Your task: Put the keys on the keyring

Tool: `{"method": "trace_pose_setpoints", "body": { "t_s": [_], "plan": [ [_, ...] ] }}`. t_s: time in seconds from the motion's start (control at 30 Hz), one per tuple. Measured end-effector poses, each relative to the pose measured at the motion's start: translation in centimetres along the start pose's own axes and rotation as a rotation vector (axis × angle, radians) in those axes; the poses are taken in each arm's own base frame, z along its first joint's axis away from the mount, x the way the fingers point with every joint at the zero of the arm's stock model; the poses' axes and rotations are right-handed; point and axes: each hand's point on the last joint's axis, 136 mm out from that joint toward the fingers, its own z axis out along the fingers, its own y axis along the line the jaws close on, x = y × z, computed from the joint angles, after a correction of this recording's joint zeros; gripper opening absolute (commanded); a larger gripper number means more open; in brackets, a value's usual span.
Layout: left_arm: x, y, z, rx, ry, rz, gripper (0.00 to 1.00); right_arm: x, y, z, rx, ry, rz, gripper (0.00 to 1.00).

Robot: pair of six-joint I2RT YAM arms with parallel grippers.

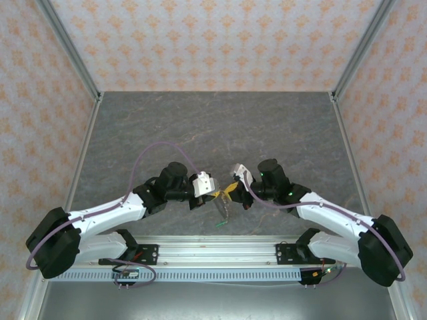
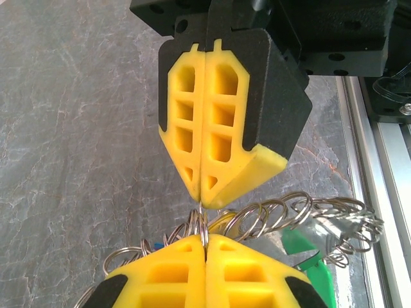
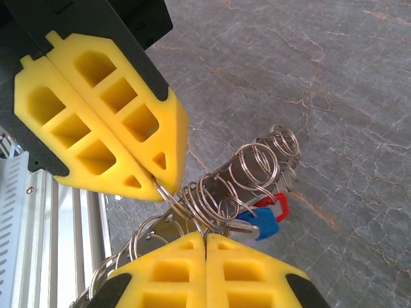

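Left gripper (image 2: 205,240) and right gripper (image 2: 201,192) meet tip to tip above the table (image 1: 200,127), both jaws clenched on the keyring (image 3: 247,170), equally near, its coiled length trailing sideways from the pinch, keys (image 3: 260,226) hanging on it

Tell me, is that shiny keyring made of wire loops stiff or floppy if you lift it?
Probably floppy: the silvery keyring of linked wire loops curves loosely. Likely light, being thin wire. The blue-headed key would probably dangle and swing.
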Motion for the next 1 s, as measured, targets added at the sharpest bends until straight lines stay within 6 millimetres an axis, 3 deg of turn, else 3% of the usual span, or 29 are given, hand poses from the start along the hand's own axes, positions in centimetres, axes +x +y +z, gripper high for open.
{"method": "trace_pose_setpoints", "body": {
  "t_s": [0.47, 0.67, 0.8, 1.0],
  "plan": [
    [-0.1, 0.2, 0.3, -0.002, -0.007, 0.001, 0.00, 0.3, -0.3, -0.2, 0.025, 0.012, -0.053, 0.02],
    [-0.1, 0.2, 0.3, -0.002, -0.007, 0.001, 0.00, 0.2, -0.2, -0.8, 0.042, 0.011, -0.116, 0.13],
    [-0.2, 0.2, 0.2, -0.003, -0.009, 0.002, 0.00, 0.5, -0.1, -1.3, 0.052, 0.024, -0.138, 0.14],
    [-0.1, 0.2, 0.2, -0.002, -0.008, 0.004, 0.00, -0.6, 0.8, -2.1, 0.029, -0.010, -0.211, 0.14]
  ]
}}
